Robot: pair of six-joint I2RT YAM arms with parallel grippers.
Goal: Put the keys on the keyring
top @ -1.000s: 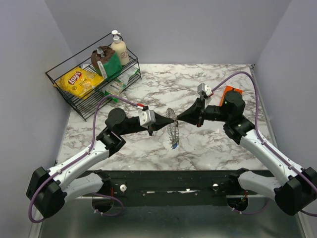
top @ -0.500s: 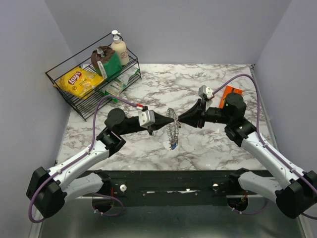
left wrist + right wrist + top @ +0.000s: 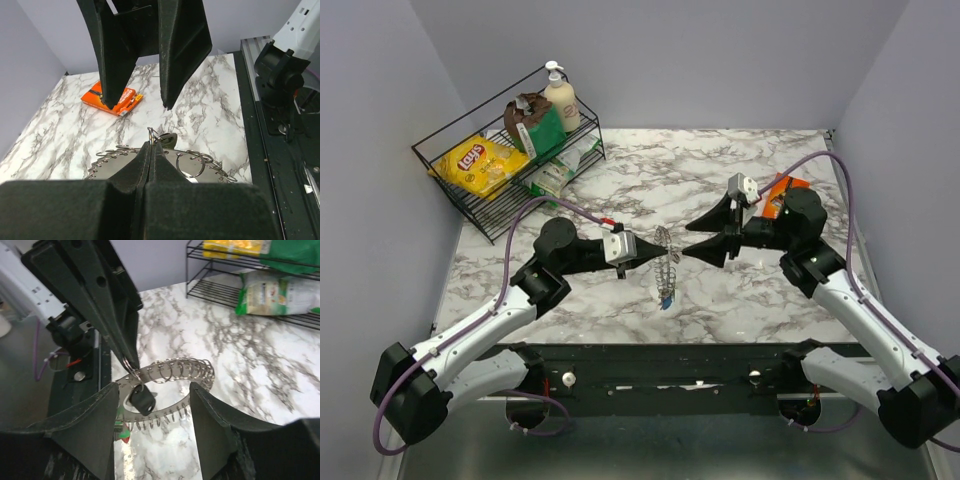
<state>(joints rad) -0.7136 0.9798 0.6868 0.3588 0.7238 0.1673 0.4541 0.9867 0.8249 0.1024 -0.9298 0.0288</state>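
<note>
My left gripper (image 3: pixel 648 251) is shut on a small split ring at the rim of the keyring (image 3: pixel 666 262), holding it edge-up above the marble table. In the left wrist view its closed tips (image 3: pixel 150 146) pinch that small ring, with the grey toothed keyring (image 3: pixel 210 162) just beyond. A black key (image 3: pixel 142 400) hangs from the keyring (image 3: pixel 186 371). A blue key (image 3: pixel 666 297) dangles below it. My right gripper (image 3: pixel 688 242) stands open just right of the keyring, with nothing between its fingers (image 3: pixel 95 427).
A black wire rack (image 3: pixel 490 215) at the back left holds a yellow chips bag (image 3: pixel 478 163), a green bag (image 3: pixel 544 128) and a soap bottle (image 3: pixel 561 100). An orange packet (image 3: pixel 782 186) lies behind the right arm. Walls close in both sides.
My right gripper has opened and stayed close beside the keyring. The black key now hangs free on the ring. The left gripper kept its hold.
</note>
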